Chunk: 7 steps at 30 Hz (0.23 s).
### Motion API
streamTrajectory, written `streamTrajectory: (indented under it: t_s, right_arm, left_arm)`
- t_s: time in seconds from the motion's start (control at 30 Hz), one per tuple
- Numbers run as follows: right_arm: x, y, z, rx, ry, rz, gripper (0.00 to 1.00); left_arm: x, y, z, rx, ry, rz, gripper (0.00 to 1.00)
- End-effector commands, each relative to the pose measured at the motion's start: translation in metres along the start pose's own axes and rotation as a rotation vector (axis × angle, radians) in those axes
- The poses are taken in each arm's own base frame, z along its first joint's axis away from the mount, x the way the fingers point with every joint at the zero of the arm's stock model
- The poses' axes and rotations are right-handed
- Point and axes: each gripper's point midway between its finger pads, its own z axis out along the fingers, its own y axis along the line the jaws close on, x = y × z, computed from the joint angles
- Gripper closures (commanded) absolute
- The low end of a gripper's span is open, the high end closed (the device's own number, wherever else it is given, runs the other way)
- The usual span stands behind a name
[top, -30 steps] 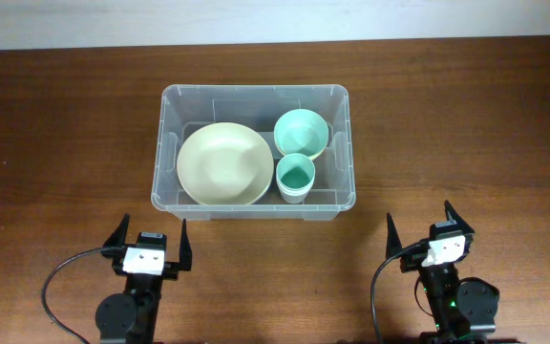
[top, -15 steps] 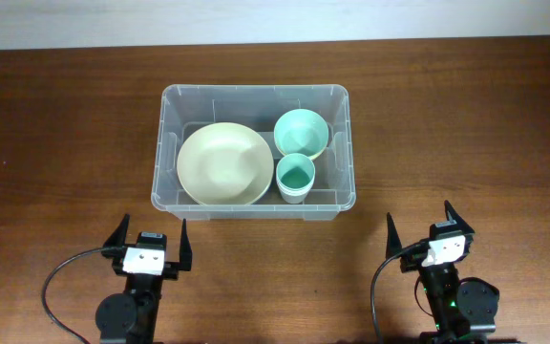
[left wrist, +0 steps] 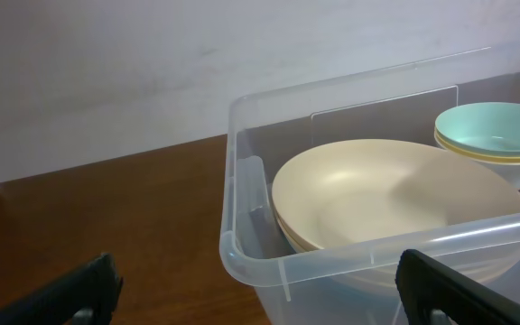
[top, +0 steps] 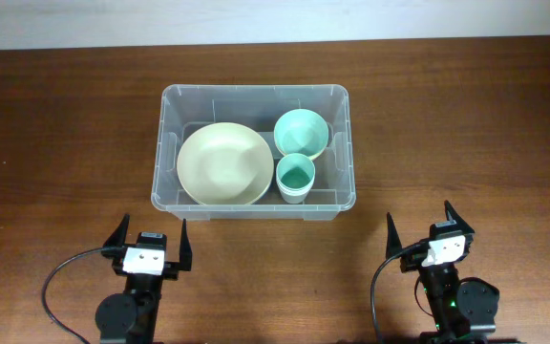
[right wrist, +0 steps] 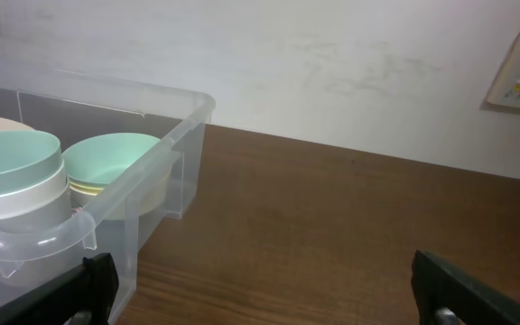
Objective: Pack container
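Left tool (top: 153,230), right tool (top: 419,217) gape empty; the container (top: 256,90) holds cream bowl (top: 223,164), teal bowl (top: 301,132), cup (top: 295,177).

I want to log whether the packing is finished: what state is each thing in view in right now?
container, upright, no lid on.
cream bowl, upright inside the container, left part.
teal bowl, upright inside, far right corner, nested on a yellowish bowl.
teal cup, upright inside, near right corner.
left gripper, open, empty, apart from the container.
right gripper, open, empty, apart from the container.
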Motion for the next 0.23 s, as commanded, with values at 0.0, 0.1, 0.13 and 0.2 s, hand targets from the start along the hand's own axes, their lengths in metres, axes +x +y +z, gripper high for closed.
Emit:
streamTrajectory:
  t_s: [0.0, 0.1, 0.13, 0.2]
  right_arm:
    - [0.0024, -0.0035, -0.0003, 0.019, 0.003, 0.005, 0.01]
    - [0.0024, -0.0035, -0.0003, 0.019, 0.003, 0.005, 0.01]
    - [0.0024, -0.0035, -0.0003, 0.019, 0.003, 0.005, 0.01]
    - [0.0024, -0.0035, -0.0003, 0.019, 0.003, 0.005, 0.01]
  left_arm:
    - [0.0017, -0.0002, 0.0001, 0.002, 0.002, 0.012, 0.00]
    - [0.0017, -0.0002, 0.0001, 0.002, 0.002, 0.012, 0.00]
    - [0.0017, -0.0002, 0.0001, 0.002, 0.002, 0.012, 0.01]
    - [0.0017, -0.0002, 0.0001, 0.002, 0.002, 0.012, 0.00]
